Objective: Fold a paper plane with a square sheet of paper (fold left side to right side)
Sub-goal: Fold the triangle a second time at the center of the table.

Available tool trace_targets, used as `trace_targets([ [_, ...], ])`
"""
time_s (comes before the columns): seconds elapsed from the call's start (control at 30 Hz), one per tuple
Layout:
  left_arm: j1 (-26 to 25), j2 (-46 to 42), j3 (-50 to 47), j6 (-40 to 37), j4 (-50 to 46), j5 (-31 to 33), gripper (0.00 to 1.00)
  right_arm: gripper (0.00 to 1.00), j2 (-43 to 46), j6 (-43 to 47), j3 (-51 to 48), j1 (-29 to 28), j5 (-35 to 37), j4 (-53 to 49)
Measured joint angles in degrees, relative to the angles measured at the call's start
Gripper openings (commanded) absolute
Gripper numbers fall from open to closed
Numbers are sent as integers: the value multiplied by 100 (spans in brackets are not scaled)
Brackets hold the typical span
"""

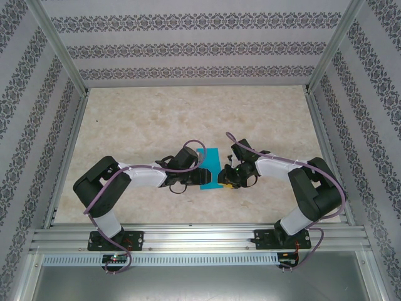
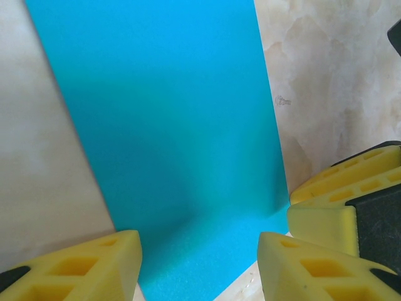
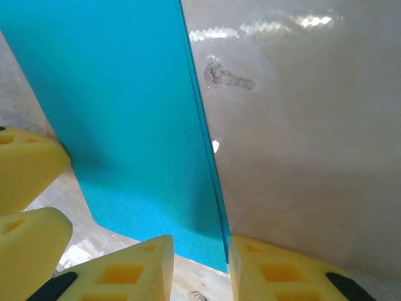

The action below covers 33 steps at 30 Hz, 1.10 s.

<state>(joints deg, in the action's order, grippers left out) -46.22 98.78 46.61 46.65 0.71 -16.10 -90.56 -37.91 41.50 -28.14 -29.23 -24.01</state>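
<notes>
Beige marble-patterned tabletop (image 1: 188, 119), smooth with a slight sheen, inside an enclosure of ribbed aluminium rails (image 1: 200, 237). Walls (image 1: 188, 47) papered in bands of grey floral ornament. Small grey scuff mark (image 3: 227, 75) on the tabletop, just right of the paper in the right wrist view.

Thin, bright teal-blue sheet of paper (image 1: 210, 165) lying flat near the table's centre, between the two grippers. From above, a narrow rectangle running away from the arm bases. Plain, matt, finely grained up close (image 2: 175, 125). Two thin layers visible along its right long edge in the right wrist view (image 3: 125, 113), one stacked on the other.

Left gripper (image 1: 200, 178) at the sheet's near-left edge. In the left wrist view (image 2: 199, 266), moulded yellow fingers (image 2: 94, 269) with rectangular cut-outs, spread wide, straddling the near end of the sheet. Contact with the paper not discernible.

Right gripper (image 1: 224, 180) at the sheet's near-right corner. In its own wrist view (image 3: 200, 263), matching yellow fingers (image 3: 125, 273) parted by a narrow gap. Sheet's corner sitting in that gap, a strip of bare tabletop showing between the fingers. Not clamped.

Purple cables (image 1: 188, 145) looped along both black-and-white arms.
</notes>
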Motion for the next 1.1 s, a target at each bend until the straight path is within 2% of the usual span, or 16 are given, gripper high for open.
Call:
trace_targets([
  [0.5,-4,0,0,2,0,0,54,31,-46,-120,-2,-74,-175,433],
  [0.7,-4,0,0,0,0,0,54,36,-46,-127,-2,-48,-229,531],
  [1.1,-4,0,0,2,0,0,54,36,-452,-144,149,396,-673,881],
])
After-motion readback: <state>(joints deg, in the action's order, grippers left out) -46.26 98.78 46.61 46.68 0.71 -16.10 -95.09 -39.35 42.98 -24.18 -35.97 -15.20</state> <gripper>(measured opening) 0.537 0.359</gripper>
